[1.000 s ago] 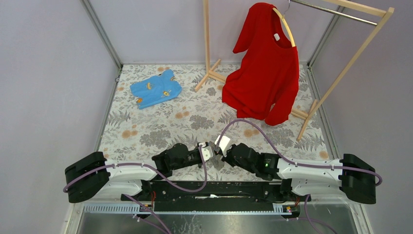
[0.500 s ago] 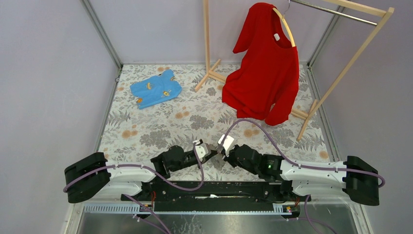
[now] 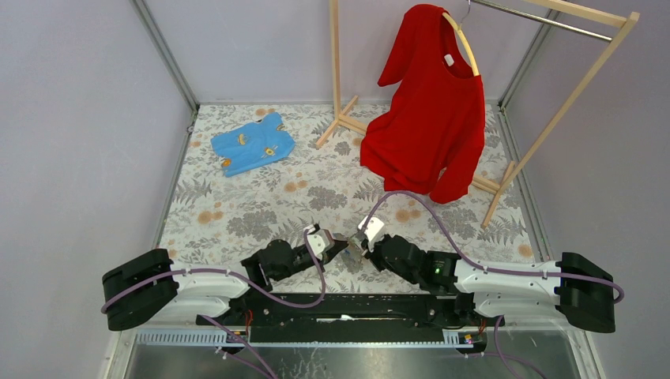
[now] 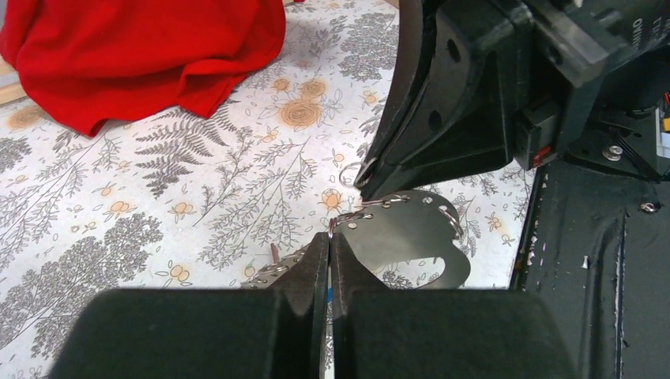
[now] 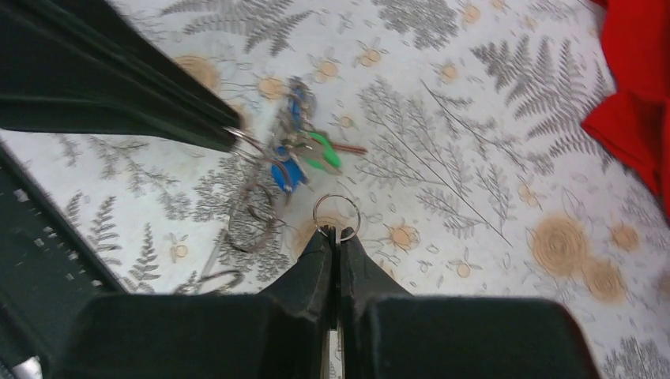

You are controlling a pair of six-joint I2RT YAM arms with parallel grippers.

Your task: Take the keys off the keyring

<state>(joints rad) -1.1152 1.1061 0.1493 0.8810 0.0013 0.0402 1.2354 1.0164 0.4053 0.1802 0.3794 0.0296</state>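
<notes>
Table [image 3: 237, 213] under floral cloth, wooden rack [image 3: 338, 71] at the back. Red shirt [image 3: 430, 118] on a hanger on the rack, hem down on the cloth. Small blue shirt [image 3: 253, 144] flat at far left. Both arms reach inward, tips almost meeting mid-table near the front edge. Left gripper [image 4: 329, 241]: fingers pressed together, pinching the thin keyring [image 5: 239, 139]. Keys [image 5: 289, 167] hang off it in a blurred bunch with blue heads and one green piece; can't tell if they touch the cloth. Right gripper [image 5: 336, 235]: closed too, nipping a separate small ring [image 5: 336, 212] that stands above its fingertips, just beside the bunch. Linked to the keyring or not: can't tell.
</notes>
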